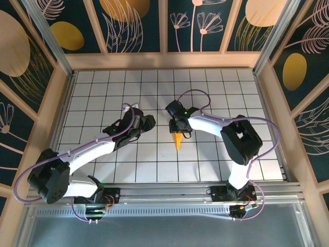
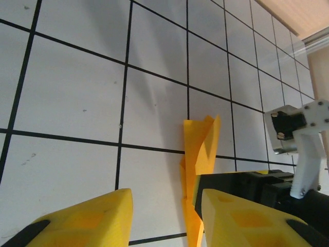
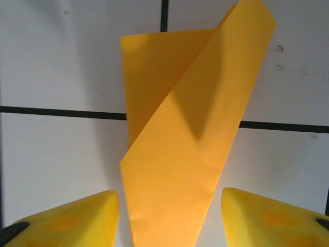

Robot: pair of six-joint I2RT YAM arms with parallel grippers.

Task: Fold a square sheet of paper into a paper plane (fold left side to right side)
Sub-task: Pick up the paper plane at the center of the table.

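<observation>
Plane (image 1: 178,142) lies on the table (image 1: 103,92), mid-grid and slightly right of centre. Its nose points toward my bases and its tail end is under my right gripper (image 3: 169,203). It's a narrow dart, and the folds look done as far as I can judge. In the right wrist view the top flap stands a bit off the layer below, so the crease looks springy, not flat.

Right jaws are apart and straddle the plane, one finger (image 3: 67,221) on each side, just beside the paper edges. I see no squeeze; they hold nothing. Left gripper (image 2: 167,206) has its jaws apart too, with bare tile in the gap. In that view the plane is just beside the finger on the right, not between the two. From the top, left sits to the left of the plane, near but apart.

Step in hand, my read: close the right jaws on the paper to grip or press the fold. For clearing off afterwards:
- **Right:** go straight up with no sideways drift. Either finger could catch an edge and drag or spin it, since thin paper slides easily.
- **Jaws:** wide until they are above the raised flap.
- **Left:** back off away from the plane, not across it.
- **Flap:** if it needs flattening, press along the spine, not the tip.
</observation>
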